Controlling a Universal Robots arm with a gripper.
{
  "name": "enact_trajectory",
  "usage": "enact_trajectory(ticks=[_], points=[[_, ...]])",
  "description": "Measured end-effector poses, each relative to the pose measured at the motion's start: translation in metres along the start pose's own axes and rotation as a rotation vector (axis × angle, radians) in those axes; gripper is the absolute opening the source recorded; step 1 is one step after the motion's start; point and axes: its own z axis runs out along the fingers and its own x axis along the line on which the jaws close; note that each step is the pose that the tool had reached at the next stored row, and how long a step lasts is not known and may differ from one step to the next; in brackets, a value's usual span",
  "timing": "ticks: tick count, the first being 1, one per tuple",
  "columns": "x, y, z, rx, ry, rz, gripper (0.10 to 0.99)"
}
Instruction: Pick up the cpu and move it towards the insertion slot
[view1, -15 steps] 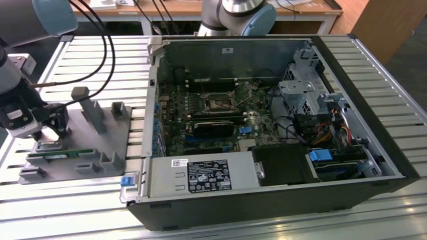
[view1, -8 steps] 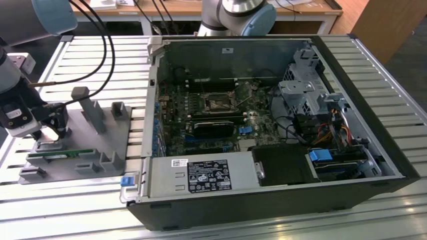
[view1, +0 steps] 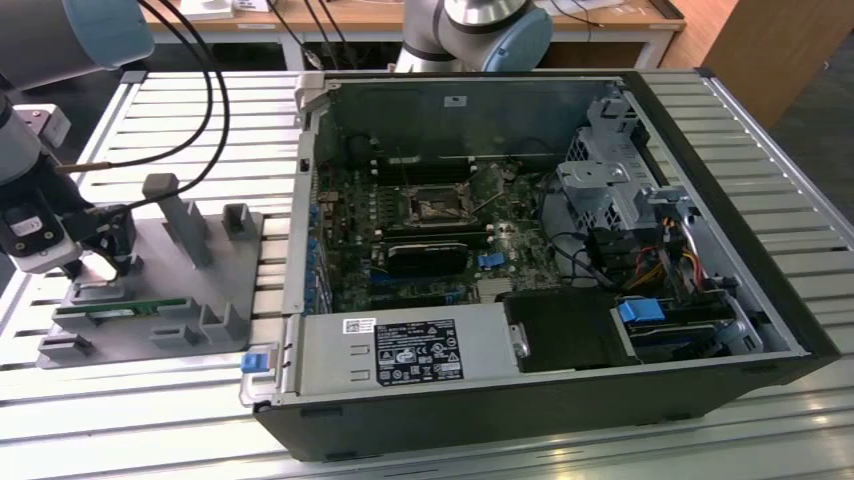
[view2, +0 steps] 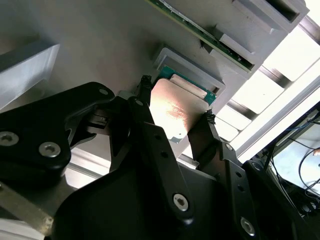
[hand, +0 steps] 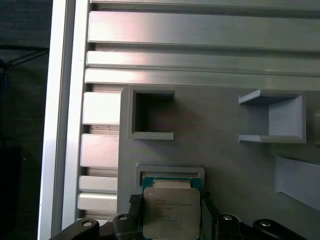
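The cpu (hand: 169, 210), a flat square chip with a silvery top and a thin green rim, lies at its shallow pocket in the grey fixture (hand: 225, 150). In both wrist views my gripper (view2: 176, 100) has one black finger against each of two opposite sides of the cpu (view2: 172, 110), so it is shut on the chip. The exterior view puts the gripper (view1: 100, 265) low over the grey fixture (view1: 200, 300) at that view's left. The insertion slot (view1: 437, 205), a dark square socket in a metal frame, sits on the motherboard inside the open computer case (view1: 787, 330).
A long green memory stick (view1: 127, 310) lies in the fixture beside the gripper. Grey posts (view1: 180, 215) rise from the fixture. Black cables (view1: 214, 110) hang over the slatted metal table (view1: 200, 130). The case's left wall (view1: 304, 200) stands between fixture and socket.
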Motion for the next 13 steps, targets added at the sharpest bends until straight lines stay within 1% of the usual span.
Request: enact_trajectory(ticks=[13], points=[[0.0,0.0001,-0.0029,0.0,0.0,0.0,0.545]])
